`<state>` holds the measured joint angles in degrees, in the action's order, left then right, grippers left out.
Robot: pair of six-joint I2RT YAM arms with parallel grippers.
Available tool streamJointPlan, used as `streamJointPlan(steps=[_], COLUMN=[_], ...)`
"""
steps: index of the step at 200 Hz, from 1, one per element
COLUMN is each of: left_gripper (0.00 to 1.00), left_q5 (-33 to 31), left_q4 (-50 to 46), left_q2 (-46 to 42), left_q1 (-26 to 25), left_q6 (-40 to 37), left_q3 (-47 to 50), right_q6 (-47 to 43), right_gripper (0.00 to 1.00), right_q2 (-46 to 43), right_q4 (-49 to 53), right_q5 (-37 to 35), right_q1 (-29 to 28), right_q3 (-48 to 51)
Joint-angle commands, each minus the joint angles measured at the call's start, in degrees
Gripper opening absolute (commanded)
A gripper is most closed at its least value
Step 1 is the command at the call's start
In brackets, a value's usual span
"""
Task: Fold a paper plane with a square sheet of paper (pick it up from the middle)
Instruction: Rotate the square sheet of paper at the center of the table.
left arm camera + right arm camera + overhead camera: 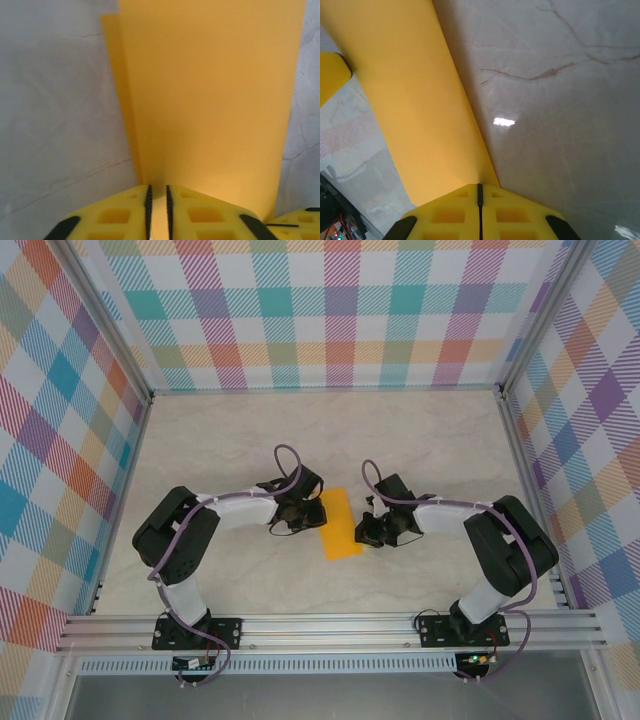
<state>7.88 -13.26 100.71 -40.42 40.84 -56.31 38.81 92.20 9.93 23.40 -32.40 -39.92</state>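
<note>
While both arms reach inward over the pale marbled table (240,430), the left gripper (308,512) sits low at the left long edge of the orange sheet of paper (338,523). Seen from above, the paper lies just below the middle of the frame between the two grippers. It is folded into a narrow strip running up and down the picture, with its top leaning slightly left.

In the left wrist view, the left gripper (158,210) is at the bottom edge. Its yellow fingers (115,217) stand a thin slit apart, wider than the sheet is thick, so I'd call it just barely open. The paper (210,100) runs right down to that slit, though I cannot tell whether the pads touch it. The strip takes up the middle and right of that frame. A second layer peeks out as a thin band along its left side.

Further right in the overhead view, the right gripper (368,530) meets the paper's right long edge near its lower end. In its own wrist view, the right gripper (480,200) has its fingers pressed together with only a dark seam between them. The orange strip (410,100) tapers straight into that seam, so it is clamped on the paper's edge. Veined table surface (560,125) spreads across the right of that frame
</note>
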Motion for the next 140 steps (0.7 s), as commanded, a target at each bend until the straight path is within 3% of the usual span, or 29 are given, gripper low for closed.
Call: streamJointPlan(steps=[1, 66, 114, 140], left_gripper=[0.23, 0.29, 0.29, 0.26], left_q5=[-3.7, -6.9, -3.9, -2.0], left_q4=[-4.5, -1.1, 3.1, 6.5], left_q2=[-5.3, -17.8, -22.7, -22.1], left_q1=[-0.3, -0.3, -0.3, -0.3], left_q6=[1.1, 9.2, 11.4, 12.2], left_q3=[-0.3, 11.2, 16.9, 18.3], right_q6=[4.0, 16.6, 17.7, 14.7], right_gripper=[0.07, 0.09, 0.08, 0.09], right_q2=[1.2, 2.9, 9.9, 9.9], right_q4=[-0.2, -3.6, -6.8, -3.1], right_q5=[0.3, -3.6, -1.1, -2.1], right_q1=[-1.4, -8.5, -9.5, -9.5], right_q3=[-0.4, -4.2, -10.5, -14.5])
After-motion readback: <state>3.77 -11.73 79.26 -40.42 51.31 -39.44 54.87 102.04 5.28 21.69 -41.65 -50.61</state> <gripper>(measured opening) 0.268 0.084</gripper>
